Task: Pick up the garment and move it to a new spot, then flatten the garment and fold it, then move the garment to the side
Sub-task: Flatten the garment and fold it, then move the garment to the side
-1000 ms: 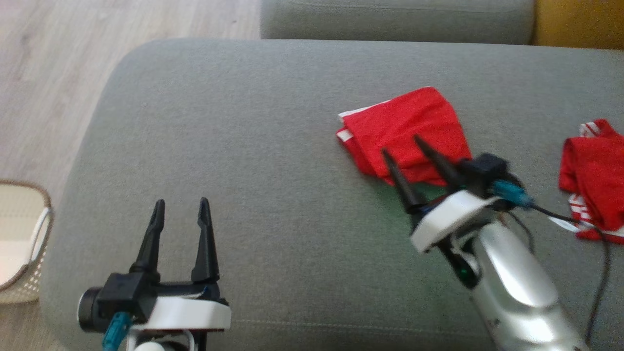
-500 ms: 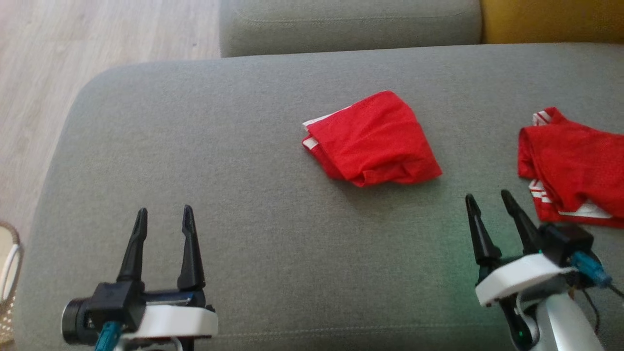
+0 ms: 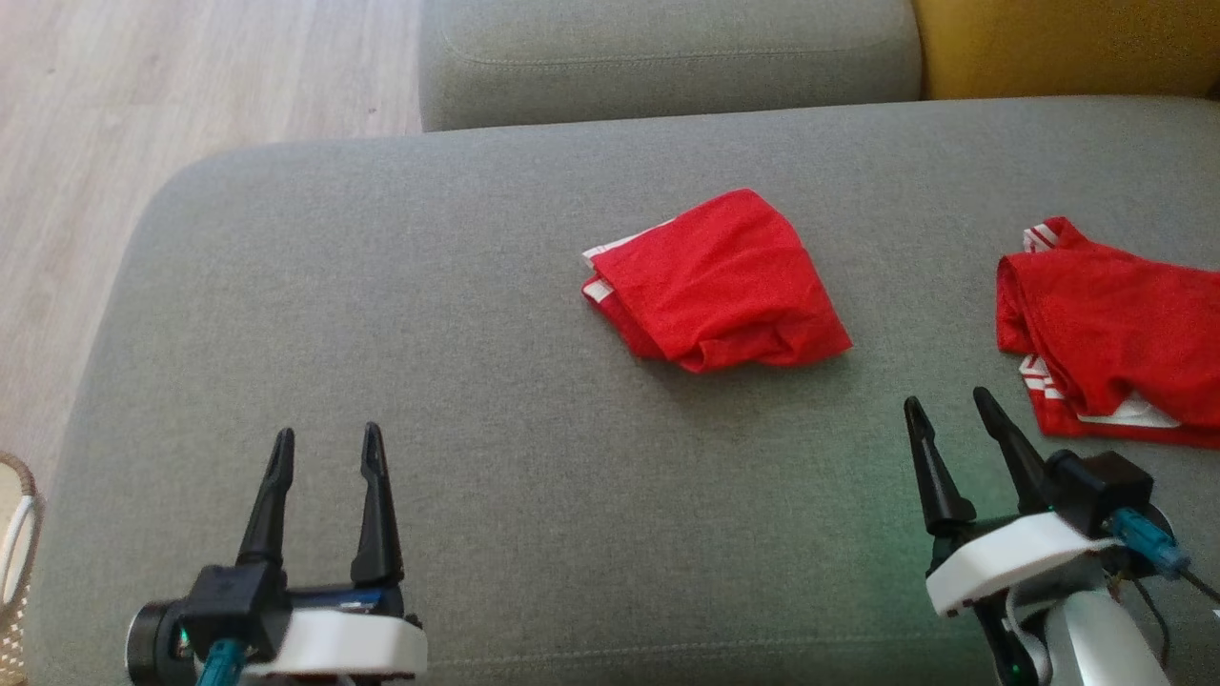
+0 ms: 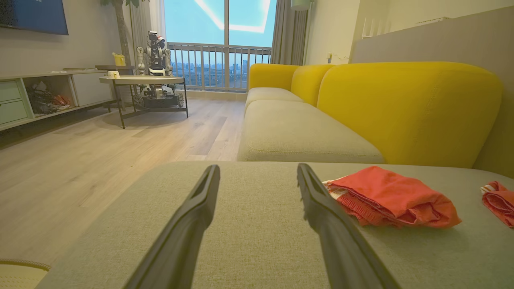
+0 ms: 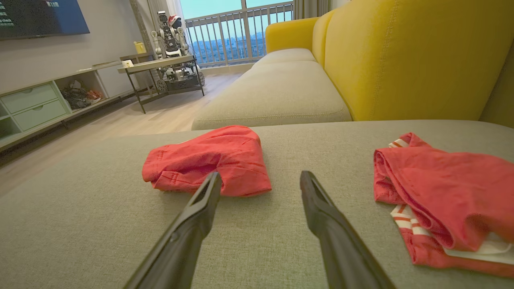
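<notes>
A folded red garment [image 3: 717, 282] with white trim lies near the middle of the grey cushion [image 3: 477, 381]; the wrist views also show it [image 4: 391, 197] [image 5: 213, 161]. A second red garment [image 3: 1110, 343] with white stripes lies folded at the right edge [image 5: 441, 192]. My right gripper [image 3: 948, 408] is open, hovering at the right between the two garments, touching neither. Open and holding nothing, my left gripper [image 3: 326, 440] sits at the lower left, well short of the folded garment.
The cushion's rounded left end drops to a wood floor [image 3: 143, 86]. A woven basket [image 3: 14, 562] stands at the far left edge. Another grey seat [image 3: 667, 57] and a yellow backrest [image 3: 1067, 48] lie behind. A table [image 4: 140, 80] stands across the room.
My right gripper has drawn back from the folded garment to the lower right, leaving it lying on the cushion. The head camera has shifted, so the whole scene slid left and down.
</notes>
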